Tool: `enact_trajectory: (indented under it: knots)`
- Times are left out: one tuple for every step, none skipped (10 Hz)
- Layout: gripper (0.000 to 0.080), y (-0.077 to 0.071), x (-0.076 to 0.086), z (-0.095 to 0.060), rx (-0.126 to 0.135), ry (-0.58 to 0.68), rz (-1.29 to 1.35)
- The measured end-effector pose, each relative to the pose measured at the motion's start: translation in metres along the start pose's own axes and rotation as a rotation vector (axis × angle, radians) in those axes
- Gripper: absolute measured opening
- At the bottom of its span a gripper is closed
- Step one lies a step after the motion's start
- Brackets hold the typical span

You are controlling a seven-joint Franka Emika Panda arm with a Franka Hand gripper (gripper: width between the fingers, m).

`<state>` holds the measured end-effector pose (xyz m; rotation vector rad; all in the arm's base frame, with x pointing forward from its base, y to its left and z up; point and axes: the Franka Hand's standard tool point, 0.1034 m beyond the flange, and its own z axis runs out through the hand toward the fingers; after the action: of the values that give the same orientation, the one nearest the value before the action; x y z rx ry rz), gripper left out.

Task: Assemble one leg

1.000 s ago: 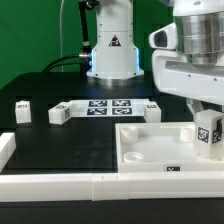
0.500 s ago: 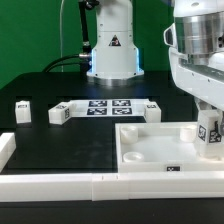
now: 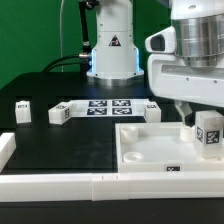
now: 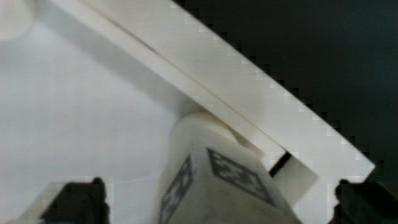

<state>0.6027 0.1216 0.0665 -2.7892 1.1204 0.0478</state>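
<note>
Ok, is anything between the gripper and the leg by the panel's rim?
Nothing visible. In the wrist view the leg sits between the open fingers of the gripper, with bare gaps on both sides. The panel's raised rim runs just beside the leg, not between it and either finger.

Claw (image 4: 215, 203) pointed straight down — fingers (image 4: 75, 203) wide apart.

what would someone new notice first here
The big white arm's gripper hangs over a tagged leg, fingers apart on either side of it. That leg stands upright by a corner of the white panel, at the exterior view's right. Farther back, three loose legs sit beside the marker board on the black table.
</note>
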Motion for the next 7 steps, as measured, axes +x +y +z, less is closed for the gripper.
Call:
enact_trajectory:
  knots:
    - [0.0642, 0.0019, 0.0008, 0.0021, -0.005, 0.001, -0.069]
    - [0.0648, 0.0018, 0.0021, 0.0028, -0.021, 0.019, -0.258]
    - [0.0649, 0.0013, 0.0018, 0.0034, -0.044, 0.034, -0.418]
    - [0.0649, -0.0012, 0.0009, 0.0025, -0.051, 0.040, -0.479]
    - [0.0649, -0.0023, 0.0007, 0.0012, -0.066, 0.037, -0.610]
    - [0.0649, -0.0039, -0.0007, -0.0004, -0.080, 0.022, -0.746]
    - [0.0649, -0.0047, -0.0002, -0.0013, -0.081, 0.018, -0.801]
